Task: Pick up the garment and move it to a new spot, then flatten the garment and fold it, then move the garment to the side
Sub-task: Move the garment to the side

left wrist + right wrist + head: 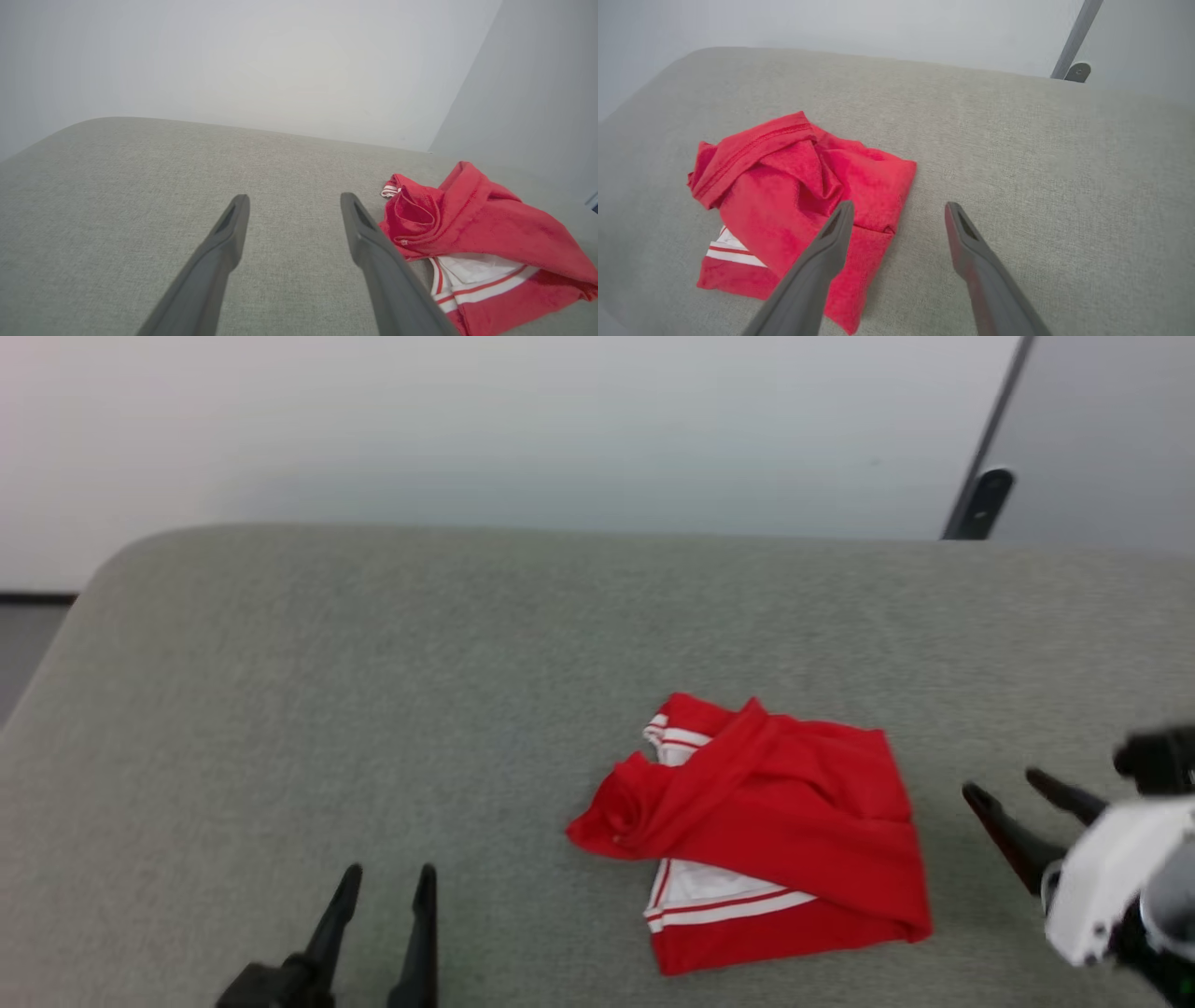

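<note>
The soft red fabric garment with white striped trim (775, 831) lies bunched at lower centre. My dark two-fingered left gripper (389, 873) and right gripper (1004, 784) flank it, both spread and empty. I'd pinch opposite outer edges.

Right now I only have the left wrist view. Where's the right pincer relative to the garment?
Observer: The right pincer is off the garment's right side, open, with a gap between them.
Operator: Is my left pincer touching it?
Observer: No. The head view shows the left pincer open, with bare grey surface between it and the garment.
Operator: Anything past the far edge?
Observer: A dark post at the far right, by the wall.
</note>
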Tool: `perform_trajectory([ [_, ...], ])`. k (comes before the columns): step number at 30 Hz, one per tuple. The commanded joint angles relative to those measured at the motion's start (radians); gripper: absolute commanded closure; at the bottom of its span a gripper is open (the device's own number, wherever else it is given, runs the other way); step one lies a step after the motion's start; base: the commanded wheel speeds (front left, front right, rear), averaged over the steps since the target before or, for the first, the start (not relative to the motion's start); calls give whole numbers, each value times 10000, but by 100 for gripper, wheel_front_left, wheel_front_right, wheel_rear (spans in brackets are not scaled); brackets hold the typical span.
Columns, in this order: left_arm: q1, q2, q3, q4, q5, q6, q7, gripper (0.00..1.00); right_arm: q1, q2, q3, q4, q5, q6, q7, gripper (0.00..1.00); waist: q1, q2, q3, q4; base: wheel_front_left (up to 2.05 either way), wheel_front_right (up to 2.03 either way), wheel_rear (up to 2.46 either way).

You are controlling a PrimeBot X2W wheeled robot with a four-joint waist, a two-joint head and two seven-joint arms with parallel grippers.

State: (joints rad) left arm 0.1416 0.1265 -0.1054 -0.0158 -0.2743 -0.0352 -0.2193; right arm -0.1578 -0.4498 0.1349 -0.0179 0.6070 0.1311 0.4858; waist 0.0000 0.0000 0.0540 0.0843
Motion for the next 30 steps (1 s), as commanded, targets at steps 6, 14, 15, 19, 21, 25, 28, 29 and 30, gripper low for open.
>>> perform_trajectory([
  [6,-861,-171,-306,584,89,-209,-286,0,-1411,-382,436,889,8,-8,2135,0,0,0,958,1195,0,0,0],
  [14,-1663,-422,-466,1281,-30,-446,-443,0,-2007,-510,347,1234,-10,-8,4909,0,0,0,1710,1819,0,0,0],
  [15,-1744,-451,-496,1360,-33,-468,-453,0,-1986,-463,302,1269,-75,-8,5127,0,0,0,1811,1870,0,0,0],
  [19,-2117,-575,-521,1382,-8,-586,-466,0,-1926,-255,220,1332,-446,-8,5697,0,0,0,2257,2070,0,0,0],
  [21,-2287,-630,-554,1414,20,-645,-466,0,-1862,-113,270,1435,-615,-8,5820,0,0,0,2446,2139,0,0,0],
  [25,-2570,-697,-593,1475,67,-729,-458,0,-1610,222,301,1653,-880,-8,5828,0,0,0,2694,2250,0,0,0],
  [28,-2668,-727,-563,1542,90,-785,-458,0,-1464,382,345,1712,-925,-8,5679,89,0,0,2762,2258,0,0,0],
  [29,-2702,-736,-545,1558,96,-786,-459,0,-1423,440,350,1742,-897,-8,5636,100,0,0,2762,2242,0,0,0],
  [30,-2722,-740,-522,1579,115,-792,-459,0,-1391,517,344,1761,-852,-8,5575,100,0,0,2740,2210,0,0,0],
])
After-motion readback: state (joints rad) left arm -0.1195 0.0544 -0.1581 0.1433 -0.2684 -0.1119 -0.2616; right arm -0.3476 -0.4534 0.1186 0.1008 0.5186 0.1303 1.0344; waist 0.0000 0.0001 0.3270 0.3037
